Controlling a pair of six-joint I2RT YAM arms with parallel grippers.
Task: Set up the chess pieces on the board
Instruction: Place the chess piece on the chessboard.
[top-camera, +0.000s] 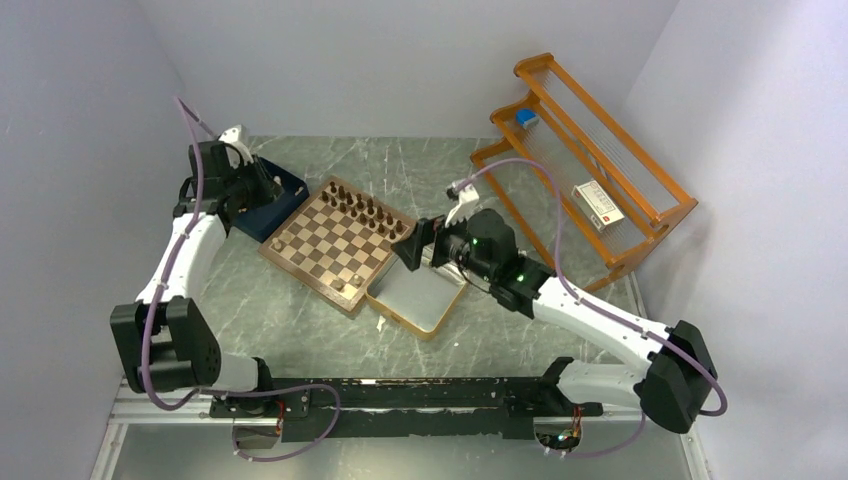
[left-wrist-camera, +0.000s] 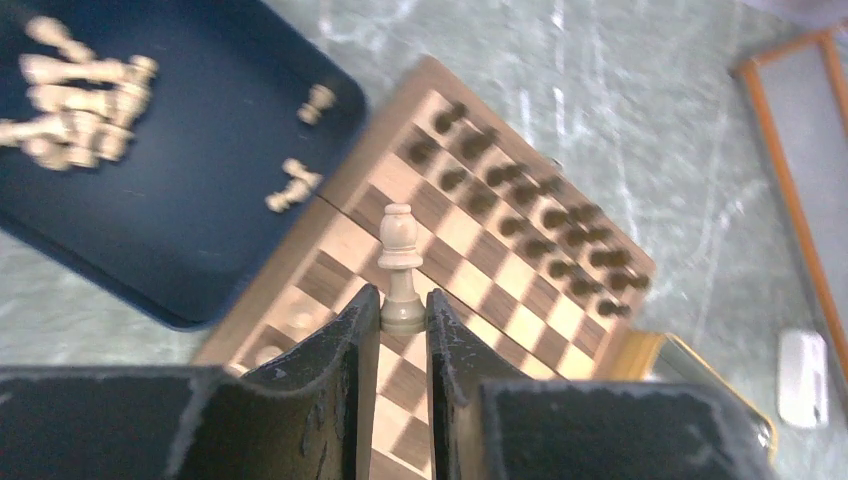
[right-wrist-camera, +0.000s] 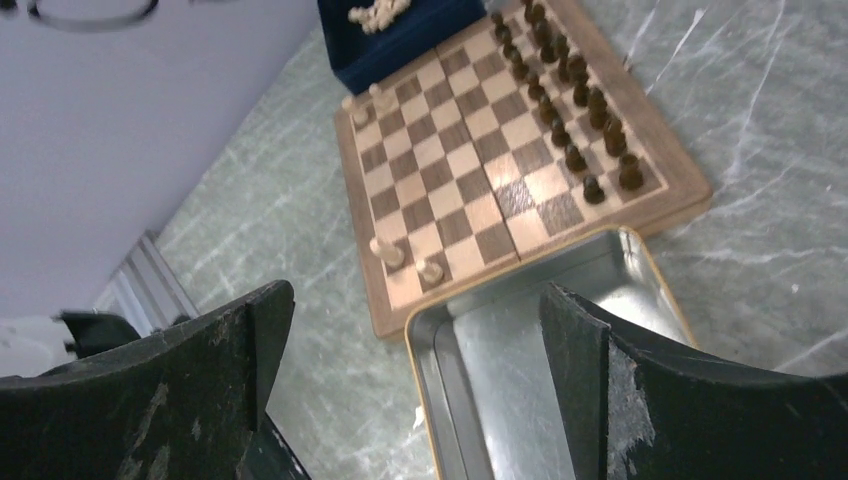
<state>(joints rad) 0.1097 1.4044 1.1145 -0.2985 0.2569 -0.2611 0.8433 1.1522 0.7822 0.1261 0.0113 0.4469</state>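
The chess pieces (left-wrist-camera: 514, 226) are partly set, and the pale bishop (left-wrist-camera: 400, 250), which the left gripper (left-wrist-camera: 402, 325) is pinching by its base near the edge of the board (left-wrist-camera: 468, 283), is probably risking a tilt or topple on release, being held so low. Dark ones are filling two board rows. Pale ones are lying in the navy tray (left-wrist-camera: 210, 190) beside the board. The right gripper (right-wrist-camera: 415, 310) is hanging spread beside the board.

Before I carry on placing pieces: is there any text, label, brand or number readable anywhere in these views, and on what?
No text can be read in any view.
white box on the wooden rack: red and dark print, too small to read.
blue item on the same rack: no lettering can be made out.
board, silver tin, navy tray: no markings visible.
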